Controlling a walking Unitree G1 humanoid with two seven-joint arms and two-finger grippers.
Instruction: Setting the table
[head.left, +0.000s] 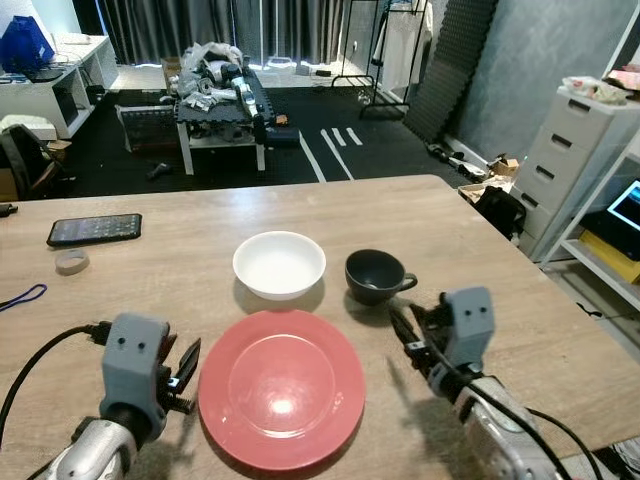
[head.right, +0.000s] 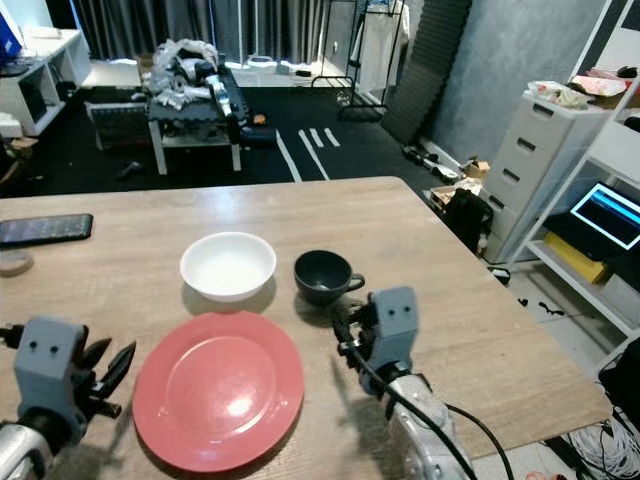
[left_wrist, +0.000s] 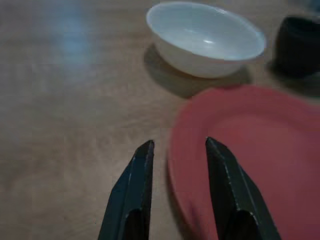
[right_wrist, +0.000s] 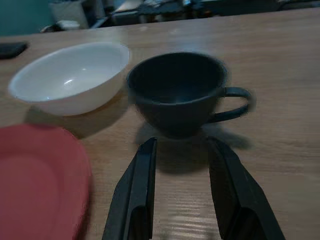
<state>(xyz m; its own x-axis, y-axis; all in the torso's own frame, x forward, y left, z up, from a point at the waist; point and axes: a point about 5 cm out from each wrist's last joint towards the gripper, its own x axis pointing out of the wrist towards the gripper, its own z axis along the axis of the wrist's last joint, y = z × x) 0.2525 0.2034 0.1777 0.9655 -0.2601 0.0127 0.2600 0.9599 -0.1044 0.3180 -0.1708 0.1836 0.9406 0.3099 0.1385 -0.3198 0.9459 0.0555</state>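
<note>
here both arms reach forward low over the wooden counter (head.left: 470, 230), one on each side of the red plate (head.left: 281, 389). the left gripper (left_wrist: 177, 147) sits at the plate's left edge, its two black fingers parted a little and holding nothing, one finger over bare wood and the other just over the plate's rim. the right gripper (right_wrist: 181, 145) points at the dark cup (right_wrist: 177, 92), fingers spread about as wide as the cup's base and empty, the tips just short of it. the cup stands upright with its handle turned to the robot's right. the white bowl (head.left: 279, 264) stands just left of the cup and just beyond the plate, apart from both. further left on the counter lie a phone (head.left: 94, 229) and a roll of tape (head.left: 71, 261)
</note>
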